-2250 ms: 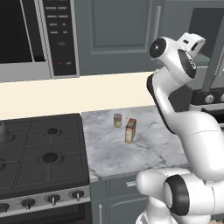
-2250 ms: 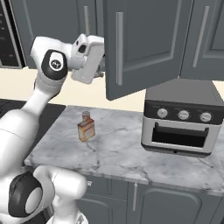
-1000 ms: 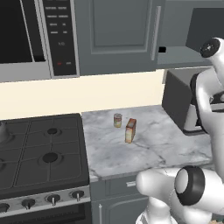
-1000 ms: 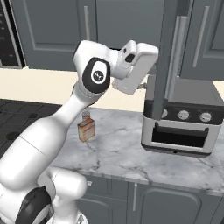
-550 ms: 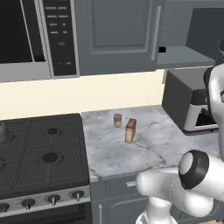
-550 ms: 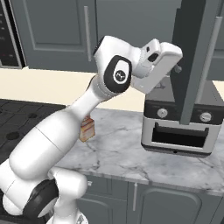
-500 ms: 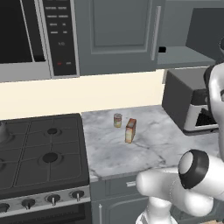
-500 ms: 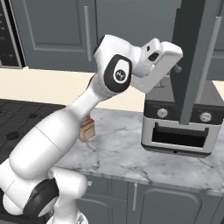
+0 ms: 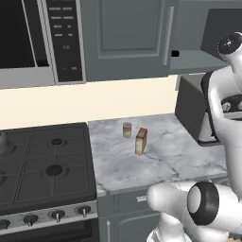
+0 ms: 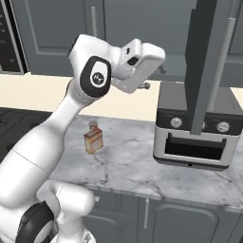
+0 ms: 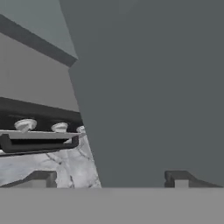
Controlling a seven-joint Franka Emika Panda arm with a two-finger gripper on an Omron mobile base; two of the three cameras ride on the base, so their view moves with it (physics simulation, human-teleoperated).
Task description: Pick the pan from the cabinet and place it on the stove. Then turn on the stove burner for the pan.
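- The cabinet [image 10: 209, 61] door stands swung open above the toaster oven [image 10: 197, 128].
- The end effector [image 11: 109, 177] is open and empty, facing the door.
- The pan isn't visible; fetching it, setting it on the stove [image 9: 45, 170] and lighting the burner [image 9: 54, 170] remain.

The arm [image 10: 52, 142] is glossy white all over, built of thick rounded links that swell like sleeves between the joints. Each joint ends in a dark round cap: one at ten o'clock in the right base view carries a small ring of pale dots, another sits at seven o'clock, half cut off. In the left base view a dark cap [image 9: 204, 204] ringed in grey shows at five o'clock, and a smaller one at two o'clock. The hand [image 10: 142, 64] is a boxy white block with a small dark window. Two fingers [image 11: 41, 178] are dark grey, squared off.
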